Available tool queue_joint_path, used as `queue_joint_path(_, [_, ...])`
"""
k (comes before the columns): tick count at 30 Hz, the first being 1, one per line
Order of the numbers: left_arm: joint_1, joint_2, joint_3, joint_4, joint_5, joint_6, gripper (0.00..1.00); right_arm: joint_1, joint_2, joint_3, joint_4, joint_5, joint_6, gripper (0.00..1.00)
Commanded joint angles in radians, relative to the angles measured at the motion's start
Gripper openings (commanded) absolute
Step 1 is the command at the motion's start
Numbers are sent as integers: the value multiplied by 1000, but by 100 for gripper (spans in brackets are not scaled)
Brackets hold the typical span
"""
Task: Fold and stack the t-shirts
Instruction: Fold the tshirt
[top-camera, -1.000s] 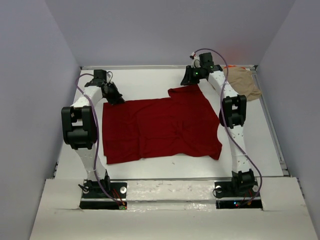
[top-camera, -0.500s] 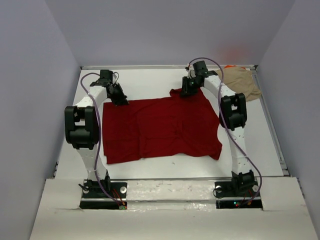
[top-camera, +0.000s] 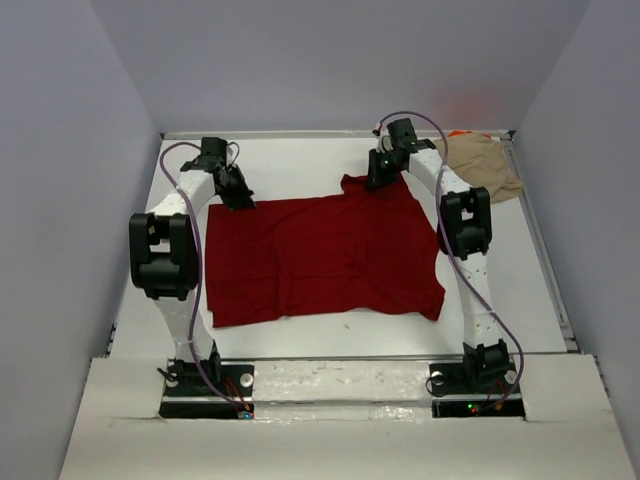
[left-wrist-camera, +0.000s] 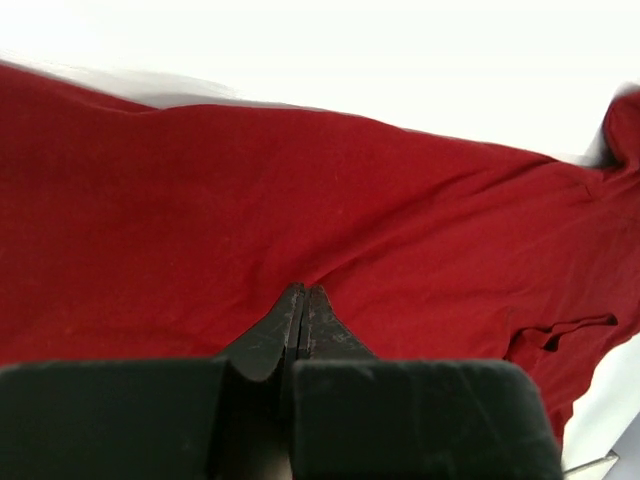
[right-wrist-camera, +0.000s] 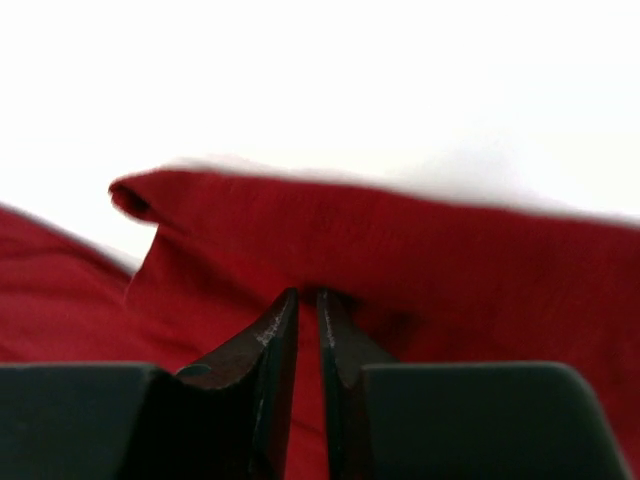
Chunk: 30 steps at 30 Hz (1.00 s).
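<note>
A large dark red t-shirt (top-camera: 320, 255) lies spread flat across the middle of the table. My left gripper (top-camera: 240, 197) is at its far left corner, jaws pressed together above the cloth (left-wrist-camera: 303, 290), and creases run toward the tips. At the far right corner my right gripper (top-camera: 377, 182) pinches the sleeve edge, a thin strip of red cloth showing between its nearly closed jaws (right-wrist-camera: 308, 295). A crumpled tan t-shirt (top-camera: 485, 165) sits in the far right corner, with a sliver of orange fabric (top-camera: 462, 133) behind it.
White table (top-camera: 300, 340) enclosed by grey walls on three sides. A raised rim (top-camera: 545, 250) runs along the right side. Both arms stretch from their bases at the near edge to the far side, flanking the red shirt.
The right gripper came down and nearer, onto the sleeve, and its jaws narrowed. The left gripper shifted slightly right. The shirt's far edge lies about as before.
</note>
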Motion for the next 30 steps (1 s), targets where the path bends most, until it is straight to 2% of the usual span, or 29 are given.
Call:
queue_joint_path(1, [-37, -81, 65, -43, -42, 22, 4, -14, 53, 136, -42, 37, -28, 18])
queue_joint_path(3, [-65, -95, 78, -44, -99, 21, 4, -14, 35, 116, 4, 48, -23, 17])
queue_joint_path(7, [-88, -77, 121, -77, -116, 30, 4, -14, 32, 153, -7, 66, -34, 17])
queue_joint_path(9, [-88, -74, 126, -78, -116, 30, 4, -14, 24, 153, -12, 72, -32, 10])
queue_joint_path(10, [-89, -75, 123, -72, -110, 28, 4, -14, 10, 139, -12, 68, -34, 0])
queue_joint_path(19, [-99, -69, 112, -64, -102, 27, 4, -14, -18, 113, 8, 91, -43, 0])
queue_joint_path(27, [-99, -89, 106, -74, -111, 35, 4, -25, 145, 300, 10, 78, -59, 0])
queue_joint_path(30, [-100, -109, 76, -61, -111, 30, 4, -25, 176, 320, 77, 80, -57, 0])
